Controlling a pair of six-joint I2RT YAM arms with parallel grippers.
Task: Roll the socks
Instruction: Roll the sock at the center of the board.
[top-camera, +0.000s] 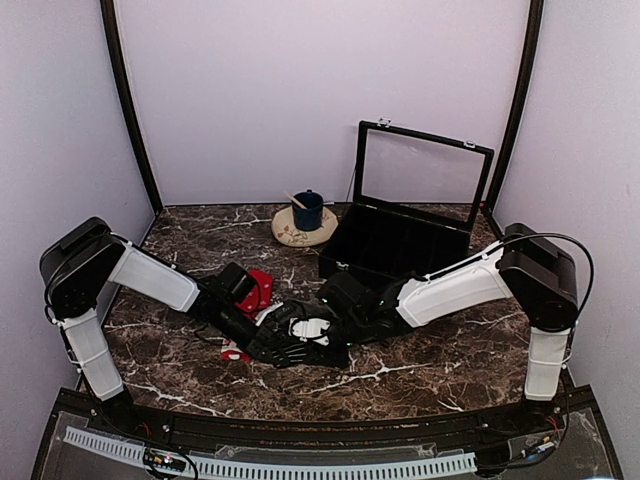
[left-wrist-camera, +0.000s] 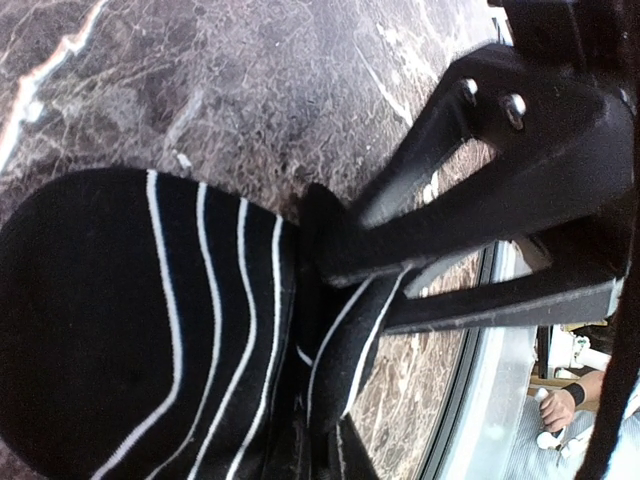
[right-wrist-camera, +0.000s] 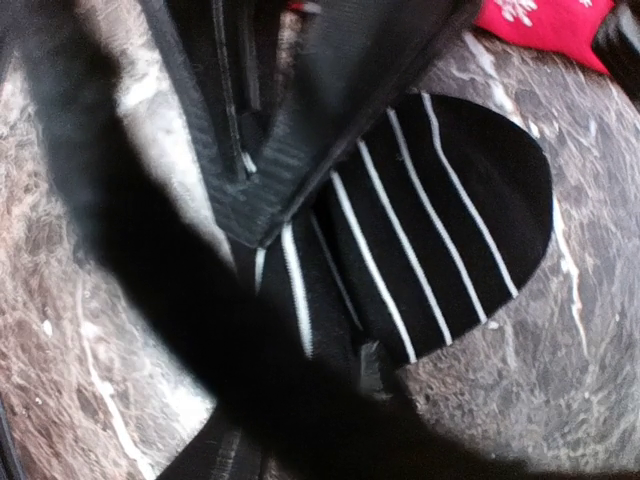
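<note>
Early days, we reckon: left tool (left-wrist-camera: 345, 285) clamps the black sock (left-wrist-camera: 100, 320), right tool (top-camera: 325, 322) grip we cannot tell, red sock (right-wrist-camera: 545, 25) waiting.

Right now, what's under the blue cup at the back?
A round cream saucer with a little pattern sits under the blue cup. Its middle is hidden by the cup.
</note>
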